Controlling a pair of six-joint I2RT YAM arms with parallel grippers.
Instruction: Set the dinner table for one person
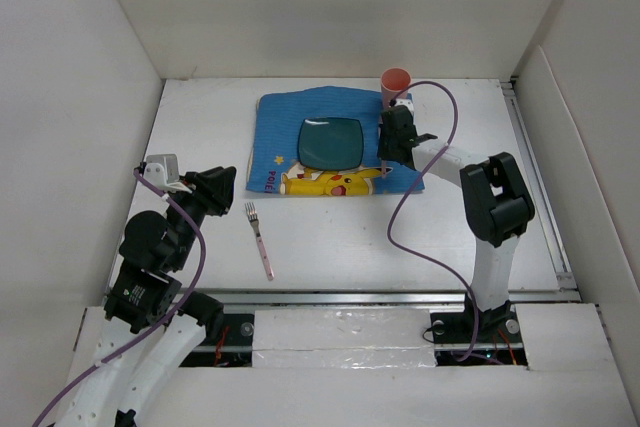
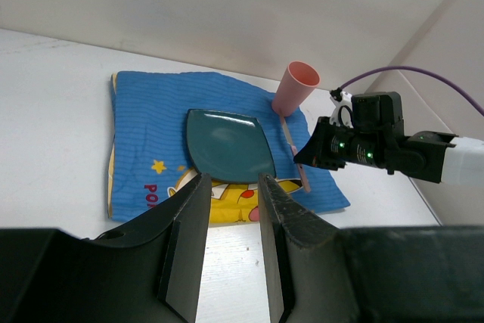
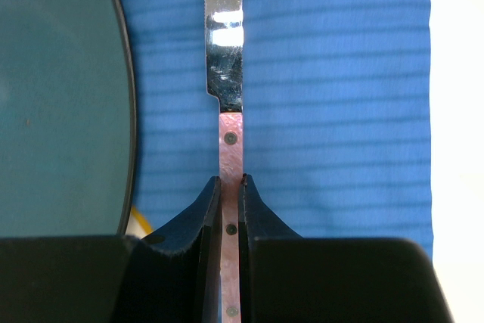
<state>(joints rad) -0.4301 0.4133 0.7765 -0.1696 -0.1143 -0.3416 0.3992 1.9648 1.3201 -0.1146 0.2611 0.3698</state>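
Note:
The white dinner table (image 1: 340, 237) holds a blue placemat (image 1: 280, 137) with a yellow cartoon print. A dark teal plate (image 1: 332, 141) lies on the mat, and a pink cup (image 1: 396, 82) stands at its far right corner. My right gripper (image 3: 230, 181) is shut on the pink handle of a knife (image 3: 225, 73). It holds the knife low over the mat (image 3: 325, 111), just right of the plate (image 3: 60, 96), blade pointing away. A pink-handled fork (image 1: 259, 237) lies on the bare table. My left gripper (image 2: 232, 181) is open and empty, left of the fork.
White panel walls close in the table on the left, far and right sides. A metal rail (image 1: 540, 197) runs along the right edge. The right arm's purple cable (image 1: 420, 247) loops over the table near the mat's right side.

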